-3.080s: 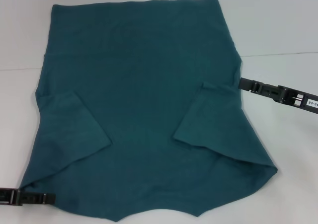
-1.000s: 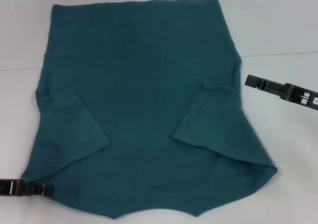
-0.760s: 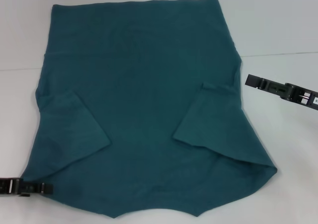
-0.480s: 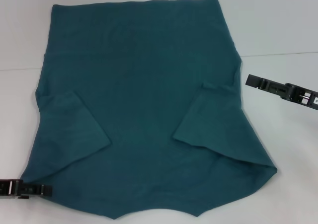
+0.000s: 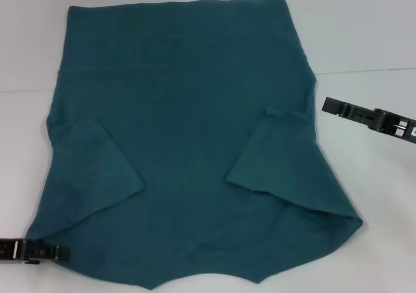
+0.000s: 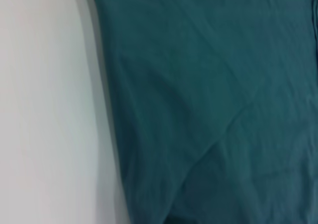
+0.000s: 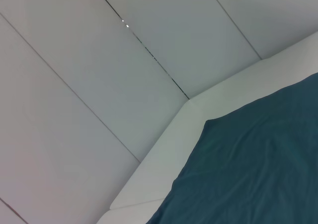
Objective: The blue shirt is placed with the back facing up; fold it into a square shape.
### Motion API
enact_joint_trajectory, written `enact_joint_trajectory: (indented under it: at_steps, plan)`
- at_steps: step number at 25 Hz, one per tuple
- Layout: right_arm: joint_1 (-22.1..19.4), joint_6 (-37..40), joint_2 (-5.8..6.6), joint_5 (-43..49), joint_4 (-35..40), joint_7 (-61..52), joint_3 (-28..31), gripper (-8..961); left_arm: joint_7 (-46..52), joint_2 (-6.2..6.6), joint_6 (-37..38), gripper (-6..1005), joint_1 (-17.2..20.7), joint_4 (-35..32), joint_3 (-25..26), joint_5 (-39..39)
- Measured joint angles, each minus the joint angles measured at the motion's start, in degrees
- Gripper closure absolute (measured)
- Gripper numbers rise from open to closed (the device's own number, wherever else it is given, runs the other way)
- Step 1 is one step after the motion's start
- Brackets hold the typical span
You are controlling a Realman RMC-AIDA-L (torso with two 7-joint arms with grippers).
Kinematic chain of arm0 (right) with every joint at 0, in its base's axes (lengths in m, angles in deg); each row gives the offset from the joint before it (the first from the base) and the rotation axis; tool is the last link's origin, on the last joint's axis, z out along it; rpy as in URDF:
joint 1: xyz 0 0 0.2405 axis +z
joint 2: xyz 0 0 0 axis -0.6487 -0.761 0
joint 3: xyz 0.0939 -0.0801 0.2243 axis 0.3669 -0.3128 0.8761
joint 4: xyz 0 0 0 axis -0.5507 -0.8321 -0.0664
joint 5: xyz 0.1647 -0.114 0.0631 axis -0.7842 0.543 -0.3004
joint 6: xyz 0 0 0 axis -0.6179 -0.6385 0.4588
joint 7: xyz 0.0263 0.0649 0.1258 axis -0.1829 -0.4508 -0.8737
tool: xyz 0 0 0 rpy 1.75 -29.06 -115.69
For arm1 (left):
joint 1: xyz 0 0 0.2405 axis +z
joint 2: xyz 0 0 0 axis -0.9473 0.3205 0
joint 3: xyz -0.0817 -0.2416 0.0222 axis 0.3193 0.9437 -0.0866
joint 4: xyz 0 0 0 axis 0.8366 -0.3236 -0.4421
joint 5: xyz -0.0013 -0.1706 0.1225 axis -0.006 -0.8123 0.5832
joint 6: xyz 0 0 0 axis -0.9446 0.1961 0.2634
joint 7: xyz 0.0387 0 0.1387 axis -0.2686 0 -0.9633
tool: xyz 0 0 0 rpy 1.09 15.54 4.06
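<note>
Lying flat across the white tabletop [image 5: 370, 33], the blue shirt [image 5: 188, 137] shows its plain side, both sleeves folded inward. Left end effector [image 5: 62, 253] sits at the shirt's near left corner, at the shoulder; whether it grips, I cannot tell. Right end effector [image 5: 327, 104] hangs just off the right edge, apart from the cloth, grip unreadable. Bare tabletop flanks both sides.
</note>
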Motion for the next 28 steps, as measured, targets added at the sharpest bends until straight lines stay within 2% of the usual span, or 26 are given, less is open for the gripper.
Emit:
enact_joint_trajectory:
  at_steps: [28]
  plan:
    - [-0.6, 0.2, 0.02, 0.0, 0.0, 0.0, 0.5, 18, 0.7, 0.14, -1.9, 257, 0.0, -0.7, -0.2, 0.1]
